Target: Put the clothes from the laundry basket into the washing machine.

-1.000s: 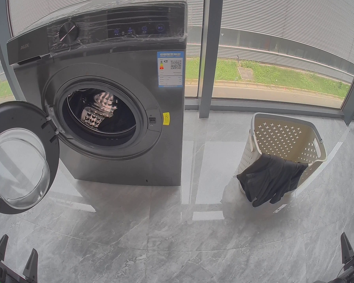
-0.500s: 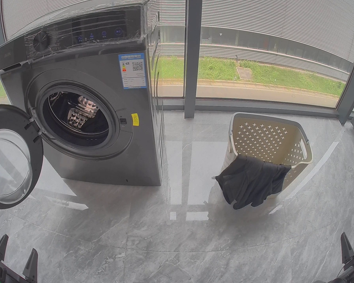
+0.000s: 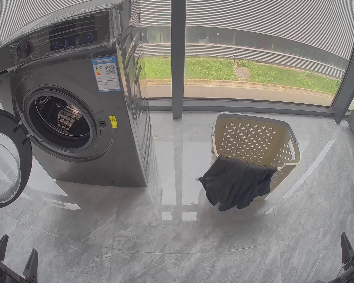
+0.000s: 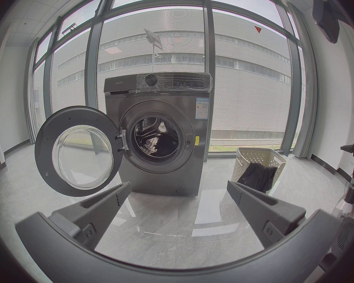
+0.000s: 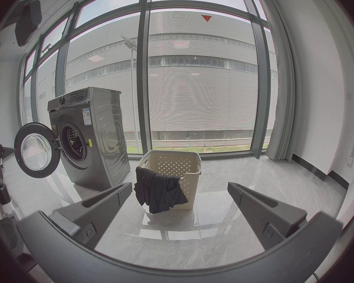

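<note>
The room is being lit by daylight through tall windows (image 3: 263, 40) divided by dark frame posts (image 3: 178, 48). A ribbed building (image 5: 200, 99) and a grass strip (image 3: 271, 74) are being seen outside. Bright panes are being reflected in the grey marble floor (image 3: 177, 240); a white wall (image 5: 322, 99) is being bordered by a curtain (image 5: 281, 99)

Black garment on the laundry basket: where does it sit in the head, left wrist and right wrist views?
Head view: black garment, right of centre, draped over the near rim of the laundry basket.
Left wrist view: it hangs over the basket's front, beside the washing machine.
Right wrist view: it hangs down the basket's front wall.
Shared landmark: the washing machine.
</note>
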